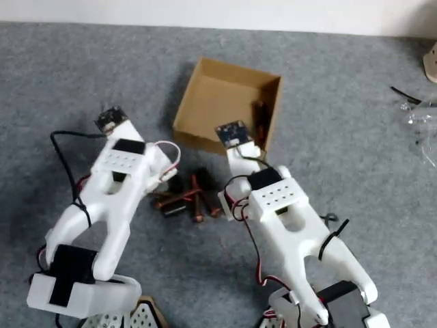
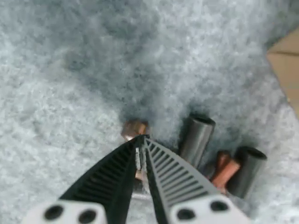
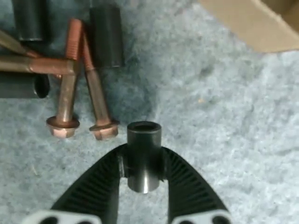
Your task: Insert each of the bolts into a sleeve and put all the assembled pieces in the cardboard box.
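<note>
Copper bolt (image 2: 134, 129), mostly hidden, sits loose by the left tool (image 2: 141, 140); the right tool (image 3: 143, 157) grips a black sleeve (image 3: 144, 136).

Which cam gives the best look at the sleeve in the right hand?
Right wrist view: the sleeve sits clamped in the right hand, open bore visible. In the high view the right arm covers that spot; the left wrist view looks at other sleeves.

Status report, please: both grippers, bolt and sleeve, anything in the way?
Left gripper shut, empty. Right gripper shut on sleeve. Loose bolts lie close beside it, not touching.
</note>
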`<state>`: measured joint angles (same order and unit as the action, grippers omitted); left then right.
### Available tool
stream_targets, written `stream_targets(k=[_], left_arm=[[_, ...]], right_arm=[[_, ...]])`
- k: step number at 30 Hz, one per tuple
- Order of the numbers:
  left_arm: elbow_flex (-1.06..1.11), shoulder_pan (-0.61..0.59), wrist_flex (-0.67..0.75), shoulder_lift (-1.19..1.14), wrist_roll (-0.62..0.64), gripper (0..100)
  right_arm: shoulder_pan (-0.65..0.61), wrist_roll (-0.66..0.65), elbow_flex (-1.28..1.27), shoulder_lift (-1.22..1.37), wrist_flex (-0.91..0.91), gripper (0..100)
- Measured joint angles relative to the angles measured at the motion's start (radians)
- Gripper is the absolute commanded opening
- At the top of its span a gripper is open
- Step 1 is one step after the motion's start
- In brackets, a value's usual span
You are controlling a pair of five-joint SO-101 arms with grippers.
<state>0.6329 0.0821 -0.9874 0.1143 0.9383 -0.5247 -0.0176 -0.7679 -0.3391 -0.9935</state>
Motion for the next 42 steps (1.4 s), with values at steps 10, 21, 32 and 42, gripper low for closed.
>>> stream_targets(k=[10, 21, 32, 42], left_arm=[[0.0, 0.06, 0.005, 0.0, 0.006, 1], [0.014, 0.066, 0.006, 0.0, 0.006, 41], [0.032, 0.035, 0.005, 0.0, 0.006, 27], [0.032, 0.0, -0.115, 0.0, 0.006, 24]], right_arm=[[0.0, 0.0, 0.0, 0.0, 0.0, 0.4], [0.0, 0.0, -0.032, 0.0, 0.051, 0.4], [0.002, 0.0, -0.038, 0.0, 0.058, 0.4], [0.002, 0.0, -0.038, 0.0, 0.064, 0.4]])
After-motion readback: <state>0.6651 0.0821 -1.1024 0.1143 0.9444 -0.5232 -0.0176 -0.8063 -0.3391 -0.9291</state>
